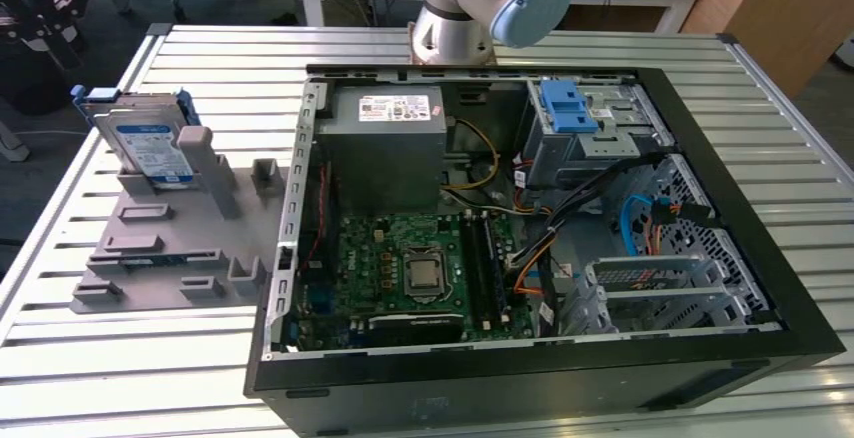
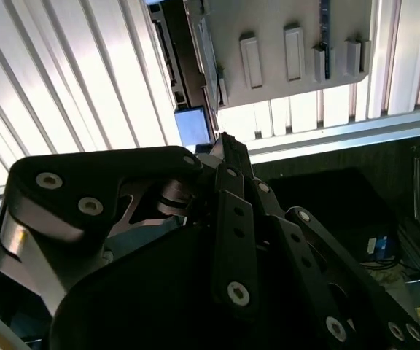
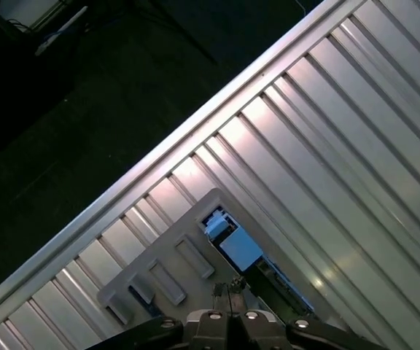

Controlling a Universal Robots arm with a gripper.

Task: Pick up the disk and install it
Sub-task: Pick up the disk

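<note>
1. Gripper [image 3: 228,289]: fingertips pressed together, nothing btwn them. Same closed look in the second wrist view.
2. It hangs over the disk [image 3: 238,249], clear of it. The disk is seen edge-on, w/ the blue bracket end showing.
3. Exterior view: disk [image 1: 147,148] stands upright in the grey slotted stand [image 1: 160,248], label facing out.
4. Stand lies on the slatted bench [image 1: 107,378], just beside the open PC case [image 1: 534,390], on the exterior view's left of it.
5. Inside the case: grey power supply [image 1: 387,143], and a drive cage w/ blue latch [image 1: 574,118].
</note>
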